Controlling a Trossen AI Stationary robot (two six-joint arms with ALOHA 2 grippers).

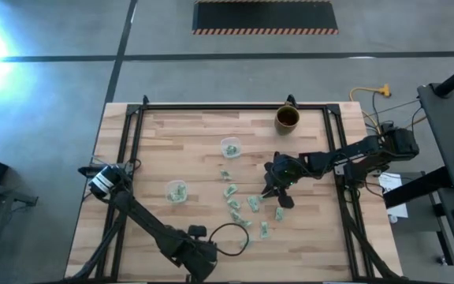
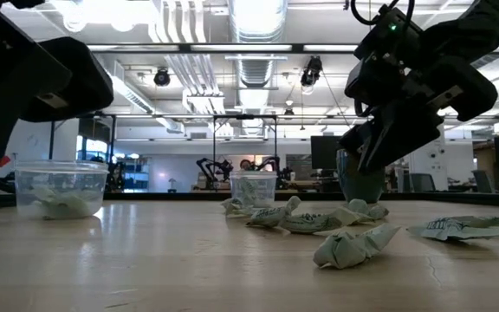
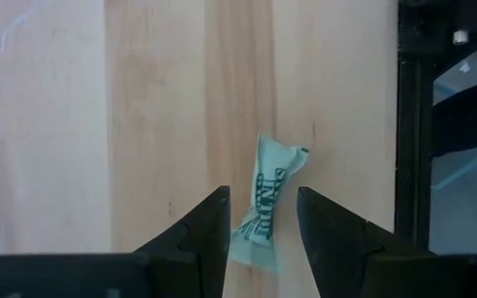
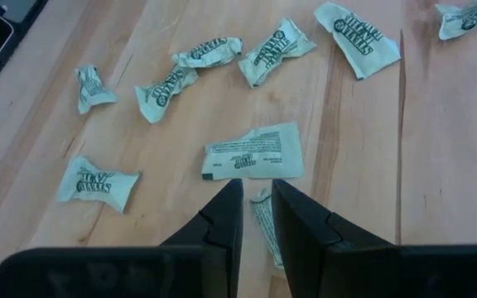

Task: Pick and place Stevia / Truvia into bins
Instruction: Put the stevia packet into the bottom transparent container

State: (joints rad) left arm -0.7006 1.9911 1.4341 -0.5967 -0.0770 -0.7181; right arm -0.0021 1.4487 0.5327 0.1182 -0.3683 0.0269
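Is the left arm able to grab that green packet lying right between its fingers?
Probably yes. The left gripper is open, with the sachet lying on the bare wooden table between its fingers, and nothing covers or blocks it.

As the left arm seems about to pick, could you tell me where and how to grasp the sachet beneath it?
Pinch the sachet's middle from straight above. It lies flat on the table, its length along the gap of the open left gripper, so the fingers close across its short width.
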